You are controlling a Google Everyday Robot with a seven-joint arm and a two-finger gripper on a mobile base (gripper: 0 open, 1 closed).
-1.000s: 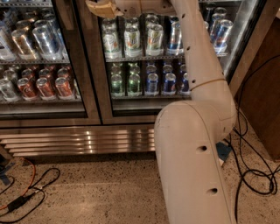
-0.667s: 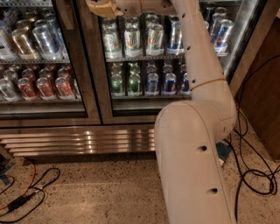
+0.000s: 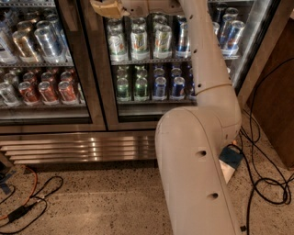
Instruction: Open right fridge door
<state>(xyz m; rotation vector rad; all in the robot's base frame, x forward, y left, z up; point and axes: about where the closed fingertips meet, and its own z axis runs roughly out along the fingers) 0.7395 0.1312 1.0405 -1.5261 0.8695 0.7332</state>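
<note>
The right fridge door [image 3: 98, 87] is a tall glass pane in a dark frame, fronting shelves of green, white and blue cans. It looks flush with the cooler. My gripper [image 3: 104, 8] is at the top edge of the view, by the upper left side of that door near the post between the two doors. My white arm [image 3: 197, 151] rises from the lower right and covers part of the door's right half.
The left glass door [image 3: 46, 114] fronts red and silver cans. A steel grille [image 3: 78, 149] runs below both doors. Cables lie on the speckled floor at left [image 3: 27, 206] and right [image 3: 266, 183]. A blue box [image 3: 229, 158] and a wooden panel [image 3: 275, 101] stand at right.
</note>
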